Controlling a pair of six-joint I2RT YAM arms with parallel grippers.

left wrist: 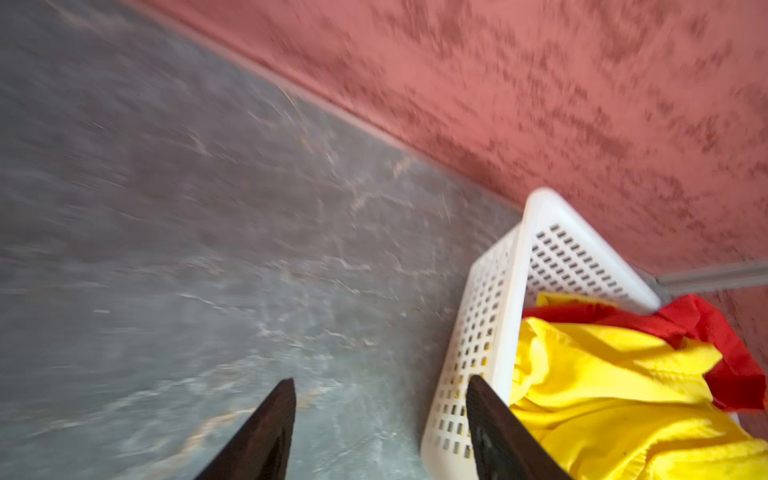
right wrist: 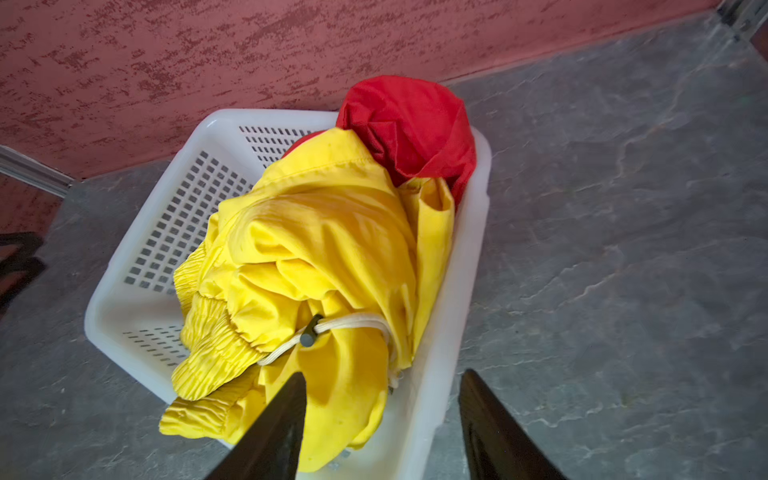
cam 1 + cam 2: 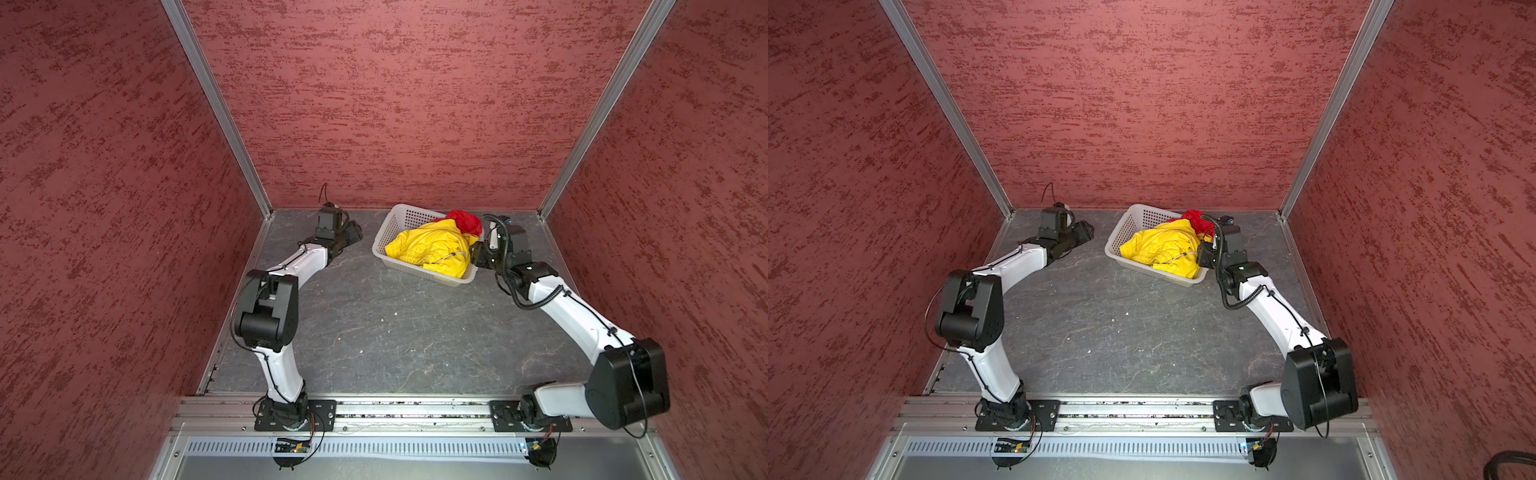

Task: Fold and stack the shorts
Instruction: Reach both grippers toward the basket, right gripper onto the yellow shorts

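White basket (image 2: 137, 299): rim between the parted, empty jaws of my right gripper (image 2: 382, 374) | yellow shorts (image 2: 332, 249): bunched inside, just ahead, no clear long axis | red shorts (image 2: 411, 124): beyond them | left gripper (image 1: 380, 379): parted, empty, farther off.

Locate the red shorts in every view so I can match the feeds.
In a top view: red shorts, far right corner of the white basket.
In a top view: same corner, beside the right arm's cable.
Left wrist: over the rim, behind the yellow shorts.
Right wrist: beyond the yellow shorts, over the rim.
Shared landmark: the white basket.
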